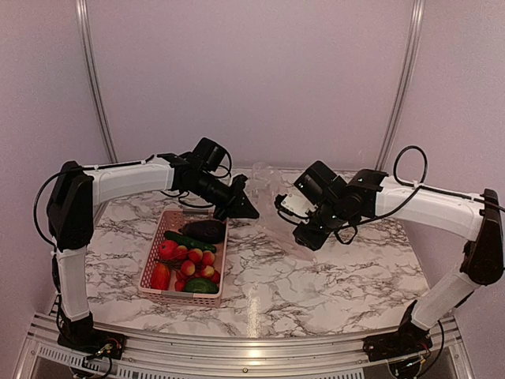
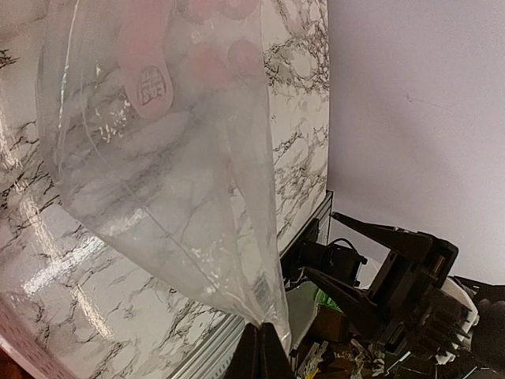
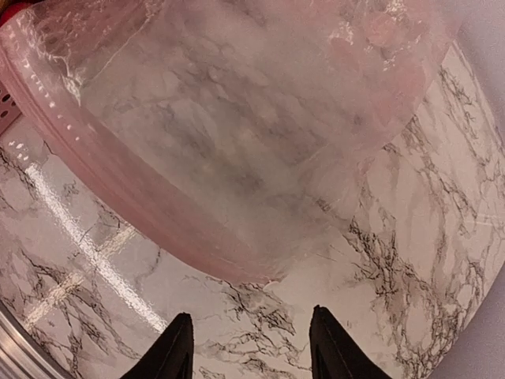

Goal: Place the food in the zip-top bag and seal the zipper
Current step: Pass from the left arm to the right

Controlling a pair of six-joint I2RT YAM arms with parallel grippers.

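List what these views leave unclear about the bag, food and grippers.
- Zip-top bag mouth, open or sealed: top view, clear plastic too faint; right wrist view, zipper blurred by crinkles.
- Food count: top view, pieces overlap in the basket.
- Left gripper, depth of hold: left wrist view, fingers cut off by bottom edge.
- Right gripper fingertips: top view, hidden under its own wrist.

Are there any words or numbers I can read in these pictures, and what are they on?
Stamped mark on a pink shape on or behind the clear bag: looks like a small symbol, too blurred to read.
Tiny dark print near the bag's lower corner: too small to read.
Basket and food: no writing visible.
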